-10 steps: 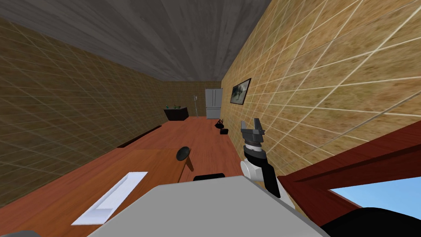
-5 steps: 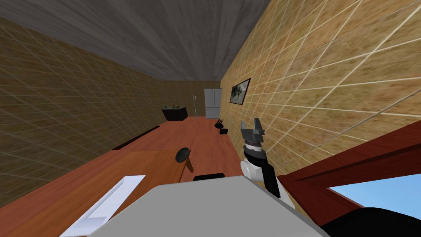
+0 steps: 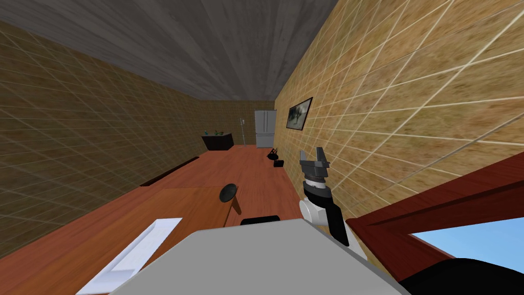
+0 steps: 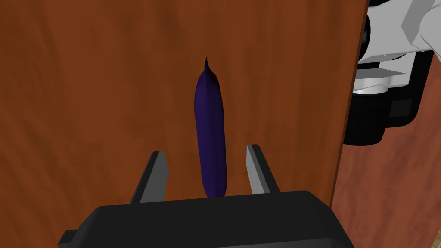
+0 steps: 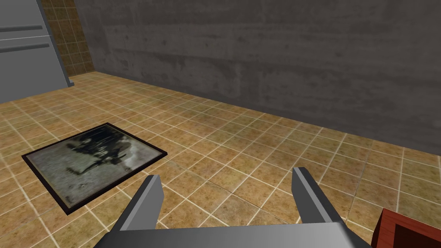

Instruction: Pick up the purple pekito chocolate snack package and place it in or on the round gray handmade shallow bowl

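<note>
The purple snack package (image 4: 210, 129) is seen edge-on over a brown wooden table top (image 4: 86, 86). It lies between the two fingers of my left gripper (image 4: 206, 157). The fingers are partly drawn in, with a clear gap on each side of the package, and do not touch it. A round dark grey shallow bowl (image 3: 228, 192) sits at the far corner of the wooden table (image 3: 189, 205) in the head view. My right gripper (image 3: 314, 154) is raised beside the tiled wall, open and holding nothing (image 5: 228, 181).
A long white tray (image 3: 135, 248) lies on the table near my left side. The table's edge (image 4: 346, 129) runs close beside the left gripper, with floor beyond it. A red-brown window frame (image 3: 435, 205) is at my right. A fridge (image 3: 265, 128) stands far down the room.
The head view has shifted a little, my own move: the tray sits slightly further left than a second ago. The right arm has held still.
</note>
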Available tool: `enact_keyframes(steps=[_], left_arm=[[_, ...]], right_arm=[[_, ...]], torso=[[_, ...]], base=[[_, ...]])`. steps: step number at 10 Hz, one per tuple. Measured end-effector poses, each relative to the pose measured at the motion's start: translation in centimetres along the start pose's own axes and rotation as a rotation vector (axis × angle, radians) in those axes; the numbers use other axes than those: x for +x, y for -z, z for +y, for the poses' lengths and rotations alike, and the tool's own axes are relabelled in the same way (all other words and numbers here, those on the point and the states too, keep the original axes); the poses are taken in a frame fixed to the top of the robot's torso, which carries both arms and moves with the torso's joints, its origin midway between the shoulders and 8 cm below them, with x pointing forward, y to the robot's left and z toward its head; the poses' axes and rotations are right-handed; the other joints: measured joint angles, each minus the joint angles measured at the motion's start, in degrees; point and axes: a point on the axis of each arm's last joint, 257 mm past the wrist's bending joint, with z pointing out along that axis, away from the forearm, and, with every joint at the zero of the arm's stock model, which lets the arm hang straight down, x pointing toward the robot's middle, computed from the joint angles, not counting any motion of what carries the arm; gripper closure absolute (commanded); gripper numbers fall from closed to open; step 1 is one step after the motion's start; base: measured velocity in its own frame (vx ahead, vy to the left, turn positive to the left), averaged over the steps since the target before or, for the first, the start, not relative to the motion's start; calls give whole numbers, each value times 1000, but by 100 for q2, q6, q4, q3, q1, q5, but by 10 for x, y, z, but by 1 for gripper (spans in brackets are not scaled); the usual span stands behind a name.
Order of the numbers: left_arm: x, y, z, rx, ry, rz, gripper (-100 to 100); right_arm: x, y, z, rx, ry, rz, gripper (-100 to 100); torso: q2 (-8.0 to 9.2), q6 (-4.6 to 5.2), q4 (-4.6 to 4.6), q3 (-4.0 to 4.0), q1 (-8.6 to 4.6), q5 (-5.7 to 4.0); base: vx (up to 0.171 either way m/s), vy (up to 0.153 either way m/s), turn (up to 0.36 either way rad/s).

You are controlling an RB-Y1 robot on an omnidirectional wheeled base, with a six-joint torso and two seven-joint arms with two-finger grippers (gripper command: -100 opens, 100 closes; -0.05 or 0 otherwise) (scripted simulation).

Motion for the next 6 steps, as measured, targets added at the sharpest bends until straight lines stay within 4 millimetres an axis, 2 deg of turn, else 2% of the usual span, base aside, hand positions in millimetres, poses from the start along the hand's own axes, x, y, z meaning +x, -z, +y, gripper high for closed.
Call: enact_keyframes(steps=[3, 4, 5, 6], left_arm=[[0, 0, 1, -2, 2, -1, 100], [0, 0, 1, -2, 2, 0, 0], [0, 0, 1, -2, 2, 0, 100], [-1, 6, -2, 0, 1, -1, 100]], right_arm=[[0, 0, 0, 0, 0, 0, 0], [0, 0, 0, 0, 0, 0, 0], [0, 0, 0, 0, 0, 0, 0], [0, 0, 0, 0, 0, 0, 0]], torso=[[1, 3, 1, 1, 10, 2], [1, 3, 1, 1, 11, 2], [1, 3, 1, 1, 11, 2], [2, 3, 1, 1, 3, -3]], base=[[0, 0, 0], [0, 0, 0], [-2, -21, -11], [-3, -33, -6]])
